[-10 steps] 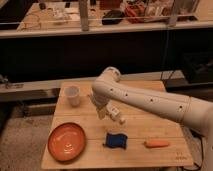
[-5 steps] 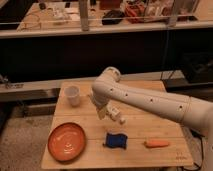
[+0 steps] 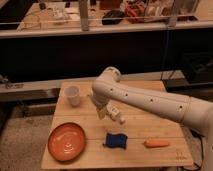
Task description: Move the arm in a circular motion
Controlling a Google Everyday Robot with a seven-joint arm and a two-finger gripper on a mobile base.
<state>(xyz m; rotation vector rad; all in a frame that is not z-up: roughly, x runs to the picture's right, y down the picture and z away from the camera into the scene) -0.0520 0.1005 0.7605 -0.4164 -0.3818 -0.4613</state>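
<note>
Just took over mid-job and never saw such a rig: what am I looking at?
The big white shape is the robot's arm, reaching in from the picture's right over a wooden table. Its pale hand hangs below the bent joint, above the table's middle; nothing seems held. One camera looks down from higher up. On the table: a white cup back left, an orange plate front left, a blue cloth-like thing at the front, an orange carrot-like piece front right.

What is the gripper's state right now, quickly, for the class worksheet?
Gripper: state cannot be told; it hangs low over the table, between the cup and the blue cloth.
</note>
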